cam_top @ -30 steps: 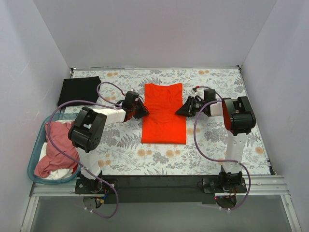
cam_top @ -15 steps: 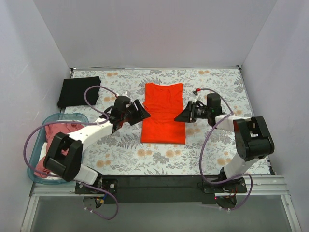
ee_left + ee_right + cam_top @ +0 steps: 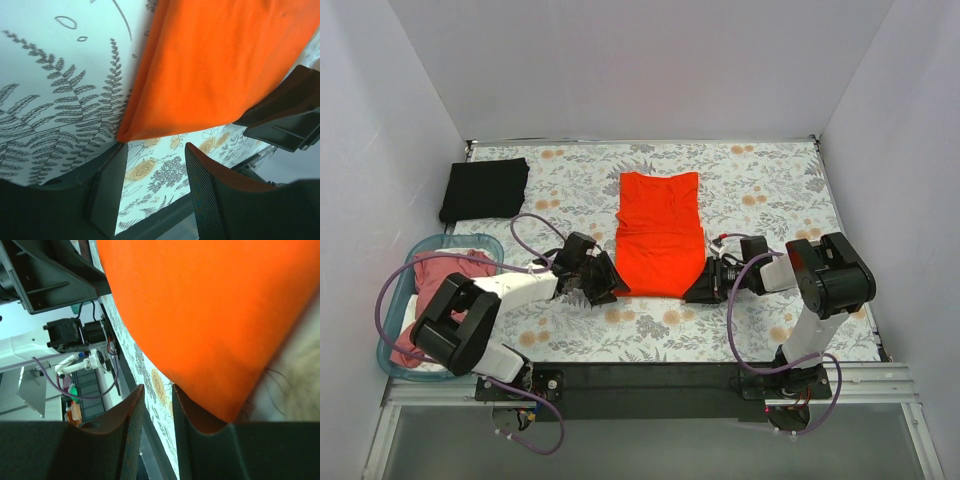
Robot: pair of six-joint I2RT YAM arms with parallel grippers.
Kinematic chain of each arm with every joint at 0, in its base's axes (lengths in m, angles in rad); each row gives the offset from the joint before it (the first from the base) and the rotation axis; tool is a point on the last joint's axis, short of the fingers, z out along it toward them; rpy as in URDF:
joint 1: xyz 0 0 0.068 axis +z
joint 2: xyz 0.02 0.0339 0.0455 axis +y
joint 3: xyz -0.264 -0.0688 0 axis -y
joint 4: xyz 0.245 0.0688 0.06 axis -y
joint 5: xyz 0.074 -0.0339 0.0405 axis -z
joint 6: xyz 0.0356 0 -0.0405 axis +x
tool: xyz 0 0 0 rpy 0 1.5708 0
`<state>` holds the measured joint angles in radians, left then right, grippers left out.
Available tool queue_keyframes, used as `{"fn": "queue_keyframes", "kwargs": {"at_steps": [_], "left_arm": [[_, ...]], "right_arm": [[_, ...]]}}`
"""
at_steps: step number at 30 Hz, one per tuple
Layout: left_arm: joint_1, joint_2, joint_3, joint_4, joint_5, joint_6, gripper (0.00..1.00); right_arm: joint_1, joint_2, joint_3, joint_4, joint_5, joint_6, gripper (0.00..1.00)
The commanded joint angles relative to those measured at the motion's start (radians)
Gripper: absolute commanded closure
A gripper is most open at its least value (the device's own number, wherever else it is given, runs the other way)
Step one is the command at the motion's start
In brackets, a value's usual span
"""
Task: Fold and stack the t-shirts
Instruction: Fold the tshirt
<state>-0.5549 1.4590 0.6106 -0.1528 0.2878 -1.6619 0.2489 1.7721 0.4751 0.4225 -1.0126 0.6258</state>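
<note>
The bright orange-red t-shirt point(image 3: 660, 235) lies flat in a long folded strip at the table's middle. My left gripper point(image 3: 608, 287) is low at its near left corner. In the left wrist view point(image 3: 155, 150) the jaws are open, with the shirt's corner point(image 3: 125, 134) just above one fingertip and only tablecloth between them. My right gripper point(image 3: 698, 290) is at the near right corner. In the right wrist view point(image 3: 158, 390) the jaws are open and empty, and the orange cloth point(image 3: 210, 325) lies against the outer side of one finger point(image 3: 200, 415). A folded black t-shirt point(image 3: 485, 188) lies at the far left.
A teal basket point(image 3: 392, 310) at the near left holds a dusty pink t-shirt point(image 3: 435, 290) and a white one point(image 3: 420, 355). The floral tablecloth point(image 3: 770, 190) covers the table. White walls close in on three sides. A black rail runs along the near edge.
Both grippers have moved along the orange shirt's long sides toward the near edge, from its middle to its near corners. The shirt has not moved.
</note>
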Motion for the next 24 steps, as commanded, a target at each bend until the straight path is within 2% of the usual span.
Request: {"fn": "queue_keyframes", "kwargs": {"at_steps": [1, 4, 7, 8, 10, 11, 12, 13, 16, 19, 22, 23, 24], "left_arm": [[0.004, -0.054, 0.0, -0.103, -0.103, -0.03, 0.52], [0.009, -0.103, 0.015, -0.163, -0.143, -0.022, 0.52], [0.007, -0.179, 0.04, -0.243, -0.182, 0.005, 0.5], [0.007, -0.199, 0.049, -0.263, -0.223, 0.029, 0.47], [0.007, -0.239, 0.086, -0.304, -0.271, 0.068, 0.42], [0.007, -0.271, 0.1, -0.345, -0.306, 0.086, 0.34], [0.006, -0.284, 0.112, -0.367, -0.358, 0.109, 0.21], [0.006, -0.296, 0.141, -0.387, -0.384, 0.151, 0.16], [0.004, -0.348, 0.196, -0.456, -0.498, 0.246, 0.12], [0.006, -0.41, 0.228, -0.498, -0.556, 0.347, 0.11], [0.006, -0.48, 0.222, -0.522, -0.613, 0.352, 0.11], [0.006, -0.497, 0.213, -0.518, -0.612, 0.356, 0.11], [0.006, -0.511, 0.206, -0.515, -0.608, 0.358, 0.11]], "right_arm": [[-0.046, -0.013, -0.035, -0.008, 0.085, -0.02, 0.64], [-0.059, -0.065, -0.039, -0.062, 0.1, -0.047, 0.64], [-0.057, -0.18, -0.01, -0.215, 0.123, -0.133, 0.64], [-0.057, -0.215, 0.032, -0.344, 0.173, -0.173, 0.64], [-0.054, -0.328, 0.077, -0.494, 0.247, -0.277, 0.64], [-0.054, -0.367, 0.103, -0.548, 0.285, -0.302, 0.64], [-0.054, -0.438, 0.147, -0.65, 0.368, -0.323, 0.64], [-0.054, -0.469, 0.175, -0.691, 0.412, -0.346, 0.63], [-0.054, -0.577, 0.27, -0.83, 0.578, -0.419, 0.62], [-0.059, -0.684, 0.316, -0.869, 0.719, -0.442, 0.5], [-0.066, -0.781, 0.319, -0.866, 0.792, -0.408, 0.23], [-0.066, -0.798, 0.318, -0.863, 0.799, -0.405, 0.06], [-0.068, -0.816, 0.313, -0.86, 0.796, -0.394, 0.02]]}}
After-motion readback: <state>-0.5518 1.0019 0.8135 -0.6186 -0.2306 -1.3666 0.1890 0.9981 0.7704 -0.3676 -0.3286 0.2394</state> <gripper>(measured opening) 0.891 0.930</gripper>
